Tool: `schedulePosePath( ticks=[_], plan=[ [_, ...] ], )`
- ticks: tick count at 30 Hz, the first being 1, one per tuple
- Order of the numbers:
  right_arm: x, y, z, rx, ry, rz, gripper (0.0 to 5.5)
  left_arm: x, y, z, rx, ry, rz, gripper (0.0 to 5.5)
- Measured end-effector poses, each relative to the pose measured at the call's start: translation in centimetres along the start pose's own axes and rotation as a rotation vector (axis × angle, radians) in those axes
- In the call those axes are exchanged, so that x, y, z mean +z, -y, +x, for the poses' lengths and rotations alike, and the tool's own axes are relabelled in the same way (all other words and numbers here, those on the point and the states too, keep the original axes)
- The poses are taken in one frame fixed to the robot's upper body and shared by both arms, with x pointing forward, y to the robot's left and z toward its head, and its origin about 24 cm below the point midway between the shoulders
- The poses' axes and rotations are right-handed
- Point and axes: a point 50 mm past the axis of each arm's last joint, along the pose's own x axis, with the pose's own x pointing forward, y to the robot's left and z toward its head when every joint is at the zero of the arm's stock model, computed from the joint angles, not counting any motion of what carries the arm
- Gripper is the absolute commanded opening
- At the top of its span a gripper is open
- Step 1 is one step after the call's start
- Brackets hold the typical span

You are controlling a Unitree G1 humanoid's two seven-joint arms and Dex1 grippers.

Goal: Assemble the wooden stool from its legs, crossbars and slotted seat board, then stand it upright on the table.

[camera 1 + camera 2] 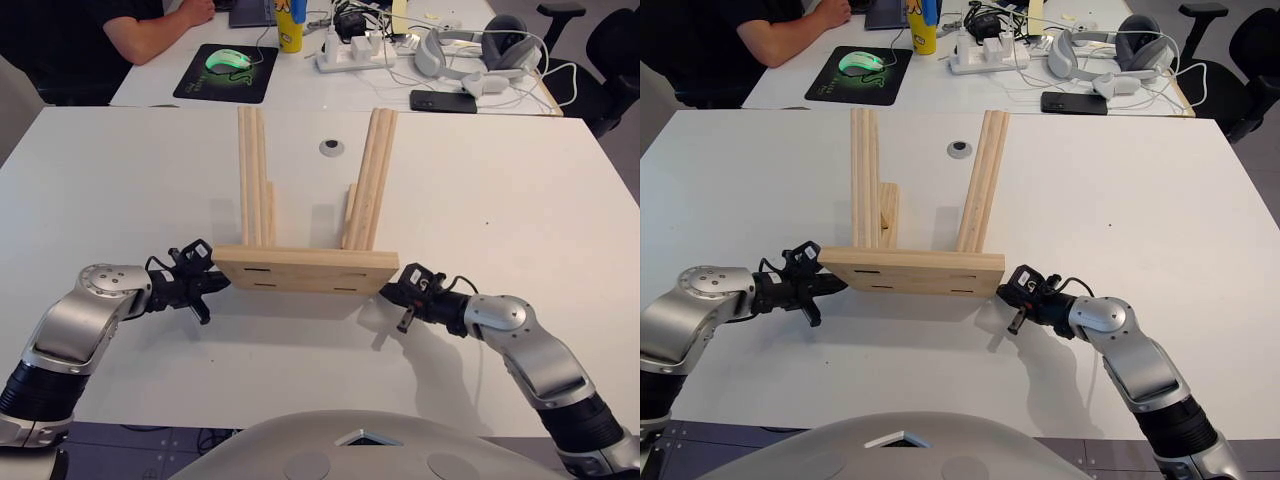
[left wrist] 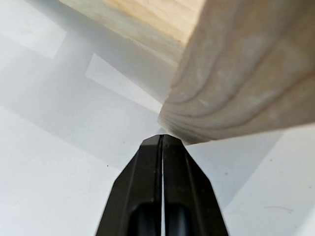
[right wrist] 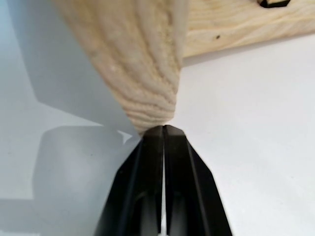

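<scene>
Your assembled pale wooden stool (image 1: 252,180) lies sideways, black left gripper (image 1: 220,283) and right gripper (image 1: 386,292) pinched together, empty, touching the ends of its slotted seat board (image 1: 300,264); tipping it upright probably comes next.

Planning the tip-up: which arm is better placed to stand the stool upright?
Neither clearly: left gripper and right gripper, both shut, sit at opposite ends of the seat board, so probably both together.

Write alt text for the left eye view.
An assembled wooden stool lies on its side on a white table, legs pointing away from the robot. Both shut, the left tool and right tool touch opposite ends of its seat board.
</scene>
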Motion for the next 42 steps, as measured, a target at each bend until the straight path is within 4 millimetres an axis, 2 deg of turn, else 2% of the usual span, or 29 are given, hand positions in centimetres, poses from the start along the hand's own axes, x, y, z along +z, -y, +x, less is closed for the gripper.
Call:
schedulePosePath(
  ticks=[4, 10, 14, 18, 22, 25, 29, 36, 42],
  plan=[
    [1.1, 0.1, -0.8, 0.011, 0.040, 0.023, 0.00, 0.4, 0.0, -0.7, 0.007, 0.004, -0.013, 0.04],
    [3.0, 0.4, -2.2, 0.041, 0.069, 0.006, 0.00, 2.2, 0.4, -3.2, -0.001, 0.020, 0.005, 0.04],
    [3.2, 0.3, -2.6, 0.052, 0.067, 0.014, 0.00, 3.2, 0.3, -4.1, 0.007, 0.032, 0.018, 0.04],
    [2.6, 0.5, -2.0, 0.028, 0.024, -0.020, 0.00, 3.0, 0.3, -3.6, 0.010, 0.016, 0.062, 0.04],
    [0.1, 1.6, -1.4, -0.077, -0.090, 0.004, 0.00, 0.4, -0.9, -2.1, 0.086, -0.083, 0.087, 0.04],
    [-0.2, 1.0, -0.5, -0.060, -0.079, 0.020, 0.00, -0.9, -1.4, -1.2, 0.116, -0.119, 0.091, 0.04],
    [0.0, 0.6, 0.0, -0.044, -0.055, 0.020, 0.00, -0.9, -1.1, -0.5, 0.093, -0.096, 0.087, 0.04],
    [1.1, 0.2, 0.3, -0.026, -0.012, 0.010, 0.00, 0.0, -0.4, -0.5, 0.044, -0.072, 0.091, 0.04],
    [1.2, 0.1, 0.1, -0.023, -0.031, 0.017, 0.00, 0.4, 0.0, -0.7, 0.034, -0.078, 0.074, 0.04]
  ],
)
